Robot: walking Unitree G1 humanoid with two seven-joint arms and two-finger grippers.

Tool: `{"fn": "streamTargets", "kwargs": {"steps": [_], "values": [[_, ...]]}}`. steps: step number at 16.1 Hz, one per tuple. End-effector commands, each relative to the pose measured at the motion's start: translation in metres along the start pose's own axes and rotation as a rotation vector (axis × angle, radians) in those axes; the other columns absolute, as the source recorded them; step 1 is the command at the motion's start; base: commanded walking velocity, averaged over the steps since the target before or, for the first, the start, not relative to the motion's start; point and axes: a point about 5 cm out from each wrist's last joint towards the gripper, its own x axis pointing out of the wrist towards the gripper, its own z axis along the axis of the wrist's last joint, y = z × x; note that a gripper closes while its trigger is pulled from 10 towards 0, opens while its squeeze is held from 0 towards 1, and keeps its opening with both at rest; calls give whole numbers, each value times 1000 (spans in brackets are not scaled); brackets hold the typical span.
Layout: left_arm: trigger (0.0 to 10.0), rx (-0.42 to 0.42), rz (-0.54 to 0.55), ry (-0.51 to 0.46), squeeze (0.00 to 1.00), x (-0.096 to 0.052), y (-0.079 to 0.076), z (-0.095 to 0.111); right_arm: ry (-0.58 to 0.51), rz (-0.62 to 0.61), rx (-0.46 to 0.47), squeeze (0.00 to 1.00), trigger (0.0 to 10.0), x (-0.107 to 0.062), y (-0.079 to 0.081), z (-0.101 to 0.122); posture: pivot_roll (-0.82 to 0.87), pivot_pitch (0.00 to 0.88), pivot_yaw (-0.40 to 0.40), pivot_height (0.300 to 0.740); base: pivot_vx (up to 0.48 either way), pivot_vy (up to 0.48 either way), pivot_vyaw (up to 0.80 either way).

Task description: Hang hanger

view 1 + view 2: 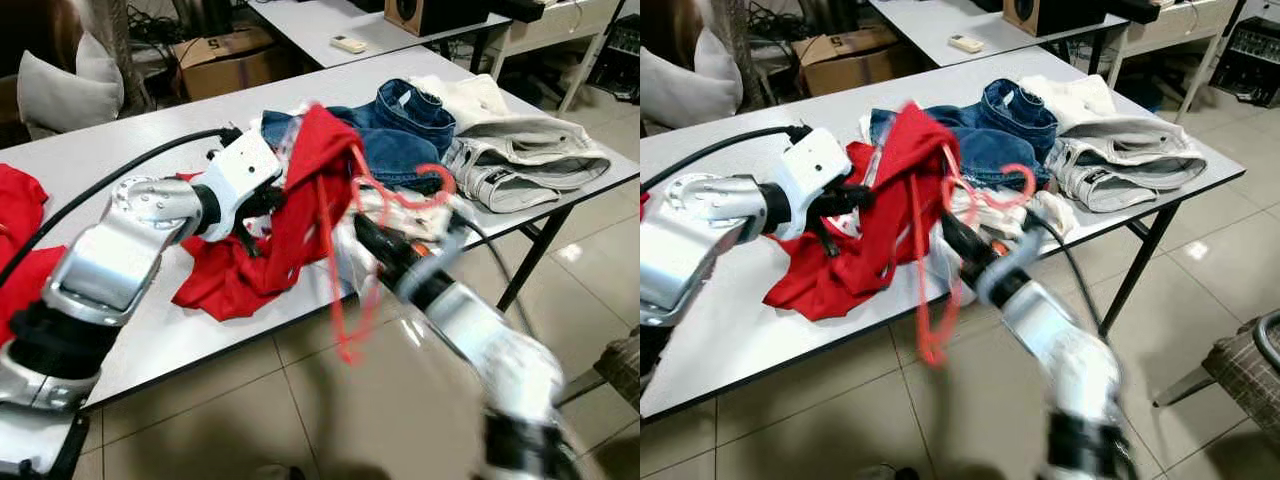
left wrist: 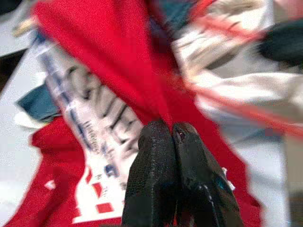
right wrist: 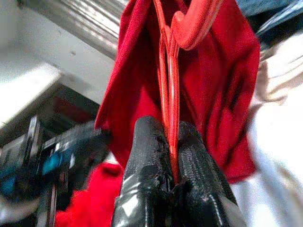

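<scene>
Right now you have both arms raised over the front edge of the table point(image 1: 200, 110), working on one bundle. Your left gripper point(image 2: 171, 130) has its jaws pressed together on a fold of the red garment point(image 1: 300, 200), pinching the cloth and holding it up so that it drapes in a peak, with its lower part lying on the table. That lift makes sense — it keeps the fabric off the pile and taut enough for the hanger to be worked into it.

Your right gripper point(image 3: 171, 142) has its jaws closed on the thin red wires of the hanger point(image 3: 166, 94), which runs up from the fingertips and lies against the hanging cloth. In the head views the hanger point(image 1: 985, 195) shows as a slim red frame with its curved hook just beside the garment, above the table's front edge; the blur hides whether any part is already inside the cloth.

The hanger looks light and springy — a narrow red loop, easy to twist in a pinch grip.

Behind the bundle lie folded blue jeans point(image 1: 405, 125) and pale trousers point(image 1: 520, 160), well apart from your jaws. I'd judge the garment is being fitted before anything gets hung.
</scene>
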Motion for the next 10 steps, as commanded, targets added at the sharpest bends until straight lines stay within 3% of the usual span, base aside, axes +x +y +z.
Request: {"fn": "streamTargets", "kwargs": {"steps": [1, 5, 8, 10], "values": [[0, -13, -31, 7, 0, -5, 0, -1, -30, 34, 88, 0, 10000, 7, 1, -8, 101, 62, 84, 740, 0, 0, 0], [0, 8, -139, 81, 0, -9, -9, -10, -68, 56, 221, 0, 10000, 39, 1, -10, 106, 64, 87, 740, 0, 0, 0], [0, 30, -193, 136, 0, -12, -16, -20, -88, 55, 252, 0, 10000, 49, 2, -10, 108, 64, 83, 740, 0, 0, 0], [0, 34, -317, 195, 0, -21, -28, -31, -137, 52, 334, 0, 10000, 55, 1, -8, 110, 66, 79, 740, 0, 0, 0]]}}
